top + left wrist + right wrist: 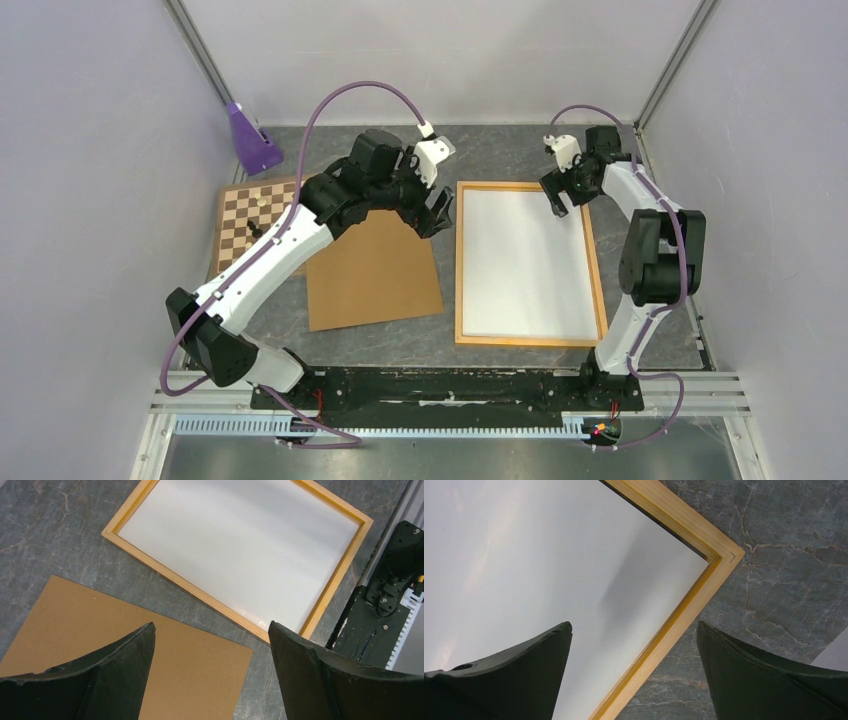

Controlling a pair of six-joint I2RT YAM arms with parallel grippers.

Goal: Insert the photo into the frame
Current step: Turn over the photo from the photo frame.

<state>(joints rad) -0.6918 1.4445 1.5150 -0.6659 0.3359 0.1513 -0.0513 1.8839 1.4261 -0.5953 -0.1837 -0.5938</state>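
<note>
The light orange wooden frame (460,262) lies flat on the table, right of centre. A plain white sheet (525,260) fills its opening; no printed picture shows on it, so I cannot tell if it is the photo face down. My left gripper (437,214) is open and empty, hovering over the gap between the brown backing board (372,272) and the frame's left rail (200,592). My right gripper (558,200) is open and empty above the frame's far right corner (716,555), one finger over the white sheet (524,555), the other over the table.
The brown backing board (125,645) lies flat left of the frame. A brown-and-white chessboard (245,225) with two small pieces sits partly under the left arm. A purple object (250,140) stands at the back left corner. Grey walls enclose the table.
</note>
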